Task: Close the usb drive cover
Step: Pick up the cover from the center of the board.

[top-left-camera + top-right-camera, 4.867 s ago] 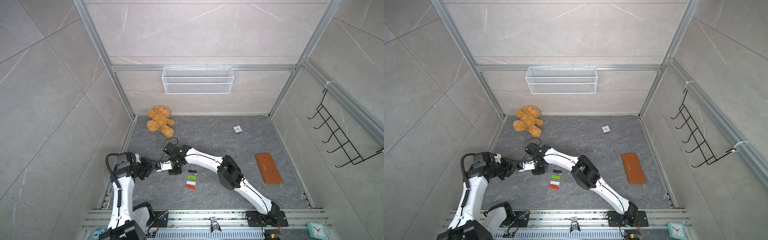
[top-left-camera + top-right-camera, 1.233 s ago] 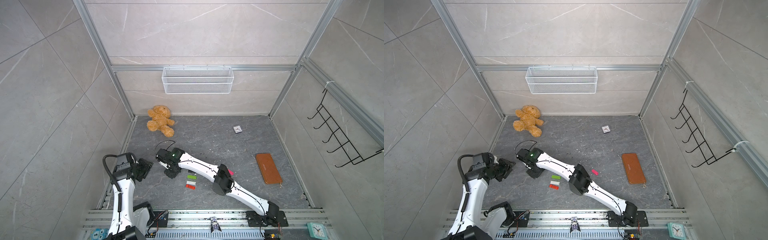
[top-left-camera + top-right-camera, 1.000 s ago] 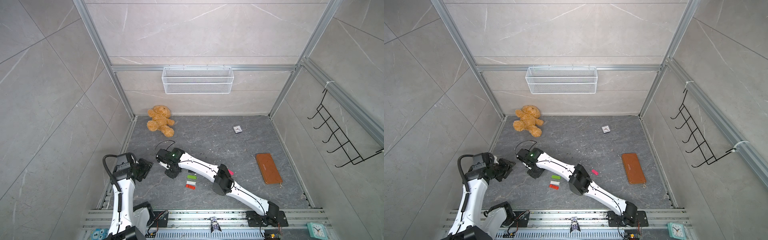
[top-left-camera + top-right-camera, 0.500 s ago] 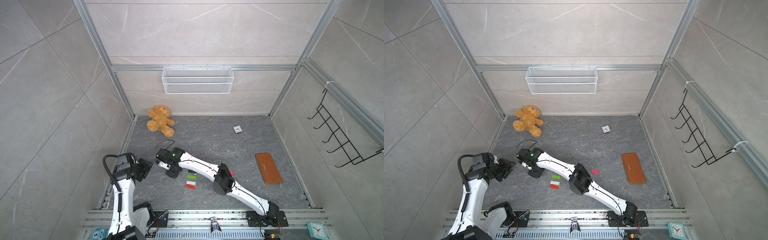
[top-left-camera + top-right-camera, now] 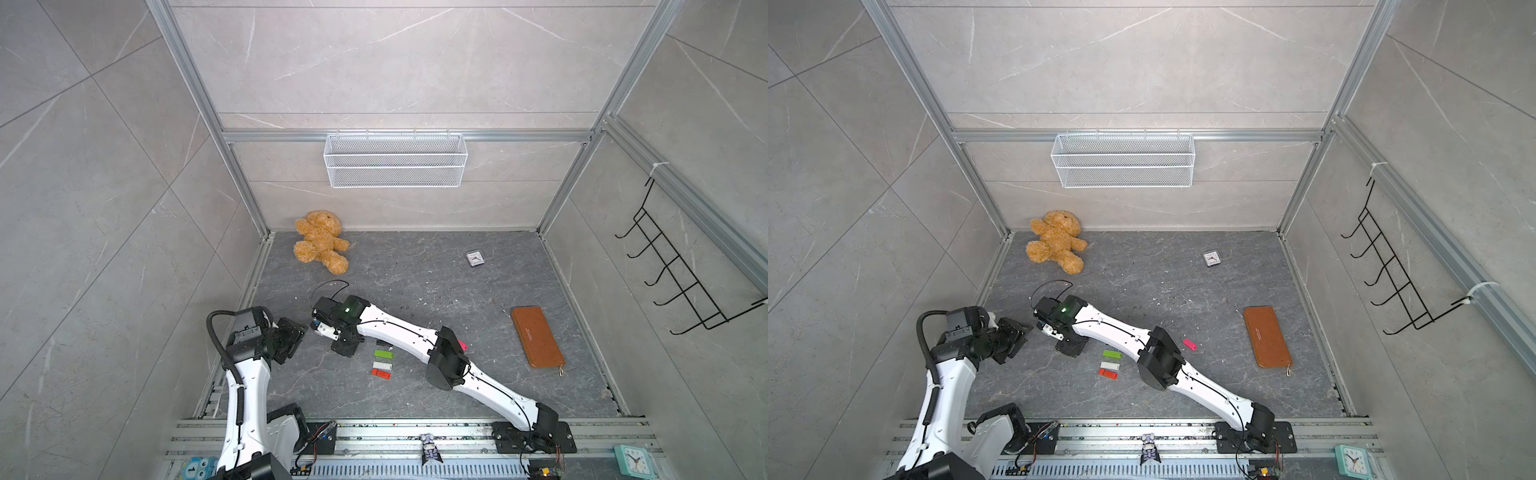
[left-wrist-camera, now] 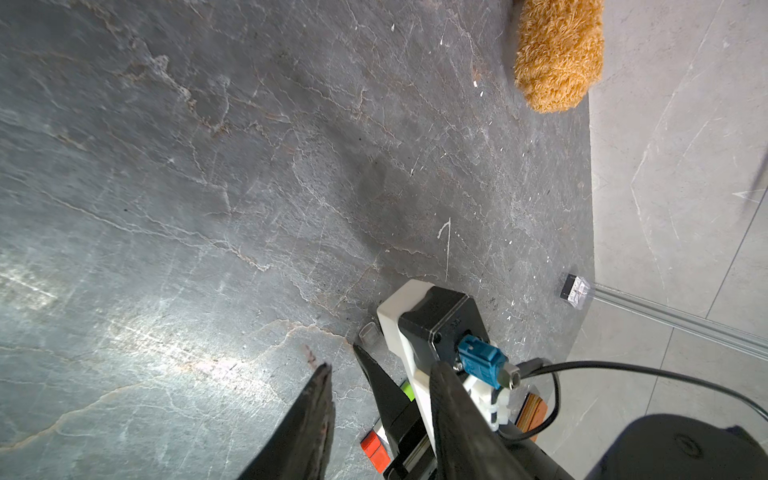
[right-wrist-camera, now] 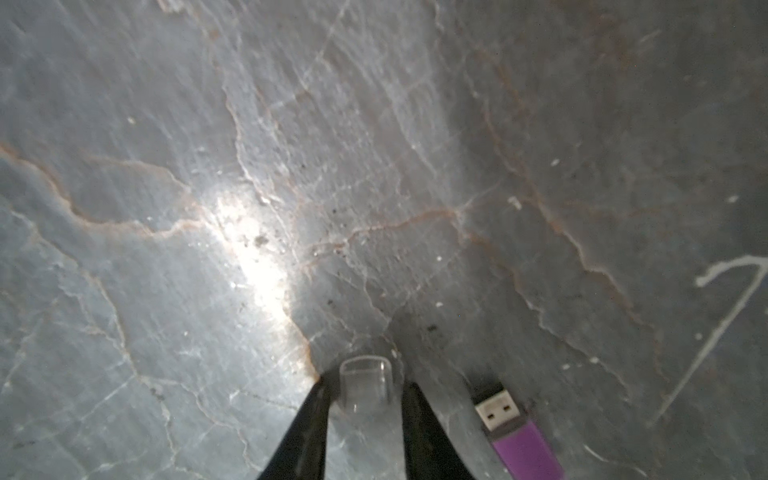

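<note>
Clear cap (image 7: 365,376) lies on floor (image 7: 374,166) between R gripper (image 7: 363,386) fingers. Jaws are narrow, w/ thin gaps seen each side, so it's not judged clamped. Purple usb drive (image 7: 519,446) lies just beside, plug bare. L gripper (image 6: 382,370) is held part-open, empty, nearby. Cap judged v. light, stiff, slick, so likely squirted out if over-pinched. To be gripped across side walls, mouth left free; drive by purple body.
</note>
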Robot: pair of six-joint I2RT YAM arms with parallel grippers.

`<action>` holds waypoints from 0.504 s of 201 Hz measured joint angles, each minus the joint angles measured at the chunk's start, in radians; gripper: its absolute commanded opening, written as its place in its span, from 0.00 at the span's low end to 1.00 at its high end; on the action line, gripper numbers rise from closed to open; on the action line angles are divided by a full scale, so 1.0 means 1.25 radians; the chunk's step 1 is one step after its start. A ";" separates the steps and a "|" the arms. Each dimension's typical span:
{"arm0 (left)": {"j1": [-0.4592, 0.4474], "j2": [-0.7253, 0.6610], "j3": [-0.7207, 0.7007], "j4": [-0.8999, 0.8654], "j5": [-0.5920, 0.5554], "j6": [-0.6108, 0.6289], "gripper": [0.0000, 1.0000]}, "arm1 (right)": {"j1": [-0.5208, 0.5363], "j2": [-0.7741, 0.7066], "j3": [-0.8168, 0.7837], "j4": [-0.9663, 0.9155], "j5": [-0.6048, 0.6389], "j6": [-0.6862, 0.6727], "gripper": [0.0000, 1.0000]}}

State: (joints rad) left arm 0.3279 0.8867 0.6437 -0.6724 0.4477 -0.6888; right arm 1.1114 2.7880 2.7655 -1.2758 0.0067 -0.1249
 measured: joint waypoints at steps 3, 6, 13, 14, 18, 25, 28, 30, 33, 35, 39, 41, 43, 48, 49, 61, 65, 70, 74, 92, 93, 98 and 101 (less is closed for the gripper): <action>0.000 0.000 0.000 0.000 0.000 0.000 0.42 | 0.000 0.000 0.000 0.000 -0.002 0.000 0.33; 0.000 0.000 0.000 0.000 0.000 0.000 0.42 | -0.001 0.000 0.000 0.000 -0.002 0.000 0.33; 0.000 0.000 -0.001 0.000 0.000 0.000 0.42 | -0.002 0.000 0.000 0.000 -0.006 0.000 0.33; 0.000 0.000 -0.001 0.000 0.000 0.000 0.42 | -0.002 0.000 0.000 0.000 -0.006 0.000 0.33; 0.000 0.000 -0.001 0.000 0.000 0.000 0.42 | -0.003 0.000 0.000 0.000 -0.008 0.000 0.33; 0.000 0.000 -0.001 0.000 0.000 0.000 0.42 | -0.005 0.000 0.000 0.000 -0.012 0.000 0.33; 0.000 0.000 -0.001 0.000 0.000 0.000 0.42 | -0.005 0.000 0.000 0.000 -0.014 0.000 0.33; 0.000 0.000 -0.001 0.000 0.000 0.000 0.42 | -0.005 0.000 0.000 0.000 -0.014 0.000 0.33; 0.000 -0.001 -0.001 0.000 0.000 0.000 0.42 | -0.006 0.000 0.000 0.000 -0.015 0.000 0.33; 0.000 -0.001 -0.001 0.000 0.000 0.000 0.42 | -0.007 0.000 0.000 0.001 -0.016 0.000 0.33; 0.000 -0.001 -0.001 0.000 0.000 0.000 0.42 | -0.007 0.000 0.000 0.001 -0.018 0.000 0.33; 0.000 -0.002 -0.001 0.000 0.000 0.000 0.42 | -0.008 0.000 0.000 0.001 -0.018 0.000 0.33; 0.000 -0.002 -0.001 0.000 0.000 0.000 0.42 | -0.008 0.000 0.000 0.001 -0.019 0.000 0.33; 0.000 -0.003 -0.001 0.000 0.000 0.000 0.42 | -0.009 0.000 0.000 0.001 -0.021 0.000 0.33; 0.000 -0.003 -0.001 0.000 0.000 0.000 0.42 | -0.009 0.000 0.000 0.001 -0.022 0.000 0.33; 0.000 -0.004 -0.001 0.000 0.001 0.000 0.42 | -0.011 0.000 0.000 0.002 -0.026 0.000 0.33; 0.000 -0.004 -0.001 0.000 0.001 0.000 0.42 | -0.012 0.000 0.000 0.002 -0.028 0.000 0.33; 0.000 -0.004 -0.001 0.000 0.001 0.000 0.42 | -0.013 0.000 0.000 0.002 -0.030 0.000 0.33; 0.000 -0.004 -0.001 0.000 0.001 0.000 0.42 | -0.013 0.000 0.000 0.003 -0.032 0.000 0.32; 0.000 -0.004 -0.001 0.000 0.001 -0.001 0.42 | -0.018 0.000 0.000 0.007 -0.039 0.000 0.32; 0.000 -0.004 -0.001 0.000 0.001 -0.001 0.42 | -0.018 0.000 0.000 0.007 -0.039 0.000 0.32; 0.000 -0.004 -0.002 0.000 0.001 -0.001 0.42 | -0.019 0.000 0.000 0.008 -0.042 0.000 0.32; 0.000 -0.004 -0.002 0.000 0.001 -0.001 0.42 | -0.020 0.000 0.000 0.009 -0.043 0.000 0.32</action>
State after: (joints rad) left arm 0.3279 0.8822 0.6418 -0.6720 0.4492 -0.6899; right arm 1.0863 2.7880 2.7655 -1.2640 -0.0467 -0.1253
